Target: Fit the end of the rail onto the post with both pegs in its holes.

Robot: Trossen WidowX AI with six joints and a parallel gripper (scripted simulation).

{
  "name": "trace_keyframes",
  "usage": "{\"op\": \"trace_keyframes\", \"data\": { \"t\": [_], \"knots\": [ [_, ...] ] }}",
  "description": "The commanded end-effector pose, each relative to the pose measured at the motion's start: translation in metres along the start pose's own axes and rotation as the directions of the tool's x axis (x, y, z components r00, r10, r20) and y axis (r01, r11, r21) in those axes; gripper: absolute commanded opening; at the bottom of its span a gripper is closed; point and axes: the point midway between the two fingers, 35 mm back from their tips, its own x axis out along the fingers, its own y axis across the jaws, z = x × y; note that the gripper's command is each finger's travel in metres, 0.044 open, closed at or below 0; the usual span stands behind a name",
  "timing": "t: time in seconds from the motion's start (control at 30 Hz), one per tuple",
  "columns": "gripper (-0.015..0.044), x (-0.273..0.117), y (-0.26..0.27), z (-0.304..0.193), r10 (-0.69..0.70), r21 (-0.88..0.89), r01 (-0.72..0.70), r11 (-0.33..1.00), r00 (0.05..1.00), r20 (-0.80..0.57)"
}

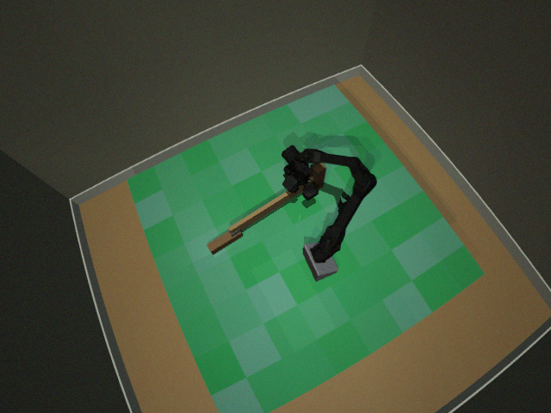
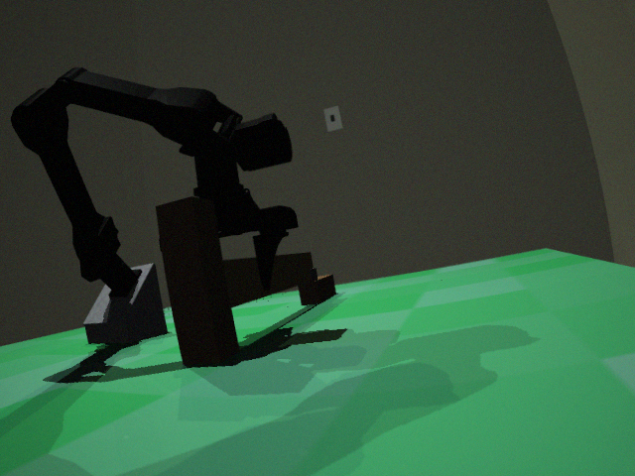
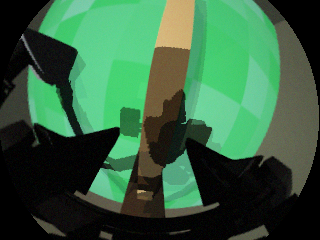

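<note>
Your gripper [image 3: 152, 154] stands spread astride the rail [image 3: 168, 74]; judge it stiff, long, best gripped near the post [image 2: 197, 282].

No text, label, brand, number or sign could be read in any of the three views. The only mark resembling a sign was a small pale plate [image 2: 332, 118] with a dark slot at its centre, seen on the wall behind and above the tool [image 2: 266, 256] in the exterior view; it carried no legible characters.
</note>
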Motion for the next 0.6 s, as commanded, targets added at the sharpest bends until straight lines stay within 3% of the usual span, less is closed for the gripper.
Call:
{"op": "trace_keyframes", "data": {
  "t": [0.0,0.13,0.57],
  "knots": [
    [0.044,-0.006,0.0,0.007,-0.001,0.001,0.001,1.0,1.0,-0.003],
    [0.044,-0.03,0.0,0.031,-0.006,0.002,0.007,1.0,1.0,-0.01],
    [0.044,-0.03,0.0,0.031,-0.006,0.002,0.007,1.0,1.0,-0.01]
  ]
}}
